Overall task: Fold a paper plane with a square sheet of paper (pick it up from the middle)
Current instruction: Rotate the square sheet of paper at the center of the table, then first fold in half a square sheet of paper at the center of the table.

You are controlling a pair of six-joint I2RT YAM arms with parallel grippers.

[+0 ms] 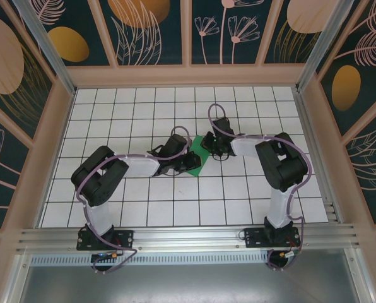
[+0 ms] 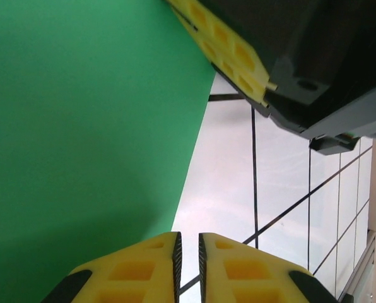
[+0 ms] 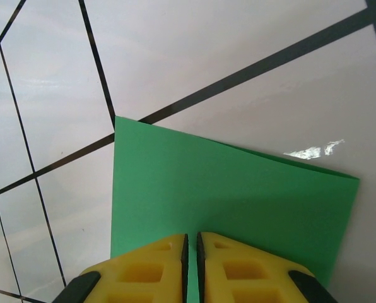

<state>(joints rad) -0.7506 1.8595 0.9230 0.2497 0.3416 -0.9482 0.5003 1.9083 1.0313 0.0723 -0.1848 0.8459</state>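
Note:
The green sheet of paper (image 1: 194, 163) lies on the white grid table between my two grippers. In the right wrist view the paper (image 3: 226, 189) looks doubled over, with a second layer's edge peeking out along its far side. My right gripper (image 3: 191, 238) stands over it with its jaws together but for a thin slit, green showing beneath. My left gripper (image 2: 188, 238) is shut at the paper's (image 2: 81, 126) left edge, with bare table under the slit and nothing between the fingers. A yellow finger (image 2: 229, 53) of the right gripper reaches in from above.
White tiles with black grid lines (image 1: 238, 196) spread around the paper. Both arms bend inward over the table's middle, the left gripper (image 1: 177, 151) and the right gripper (image 1: 208, 144) close together. Wooden frame walls (image 1: 314, 126) close in the table.

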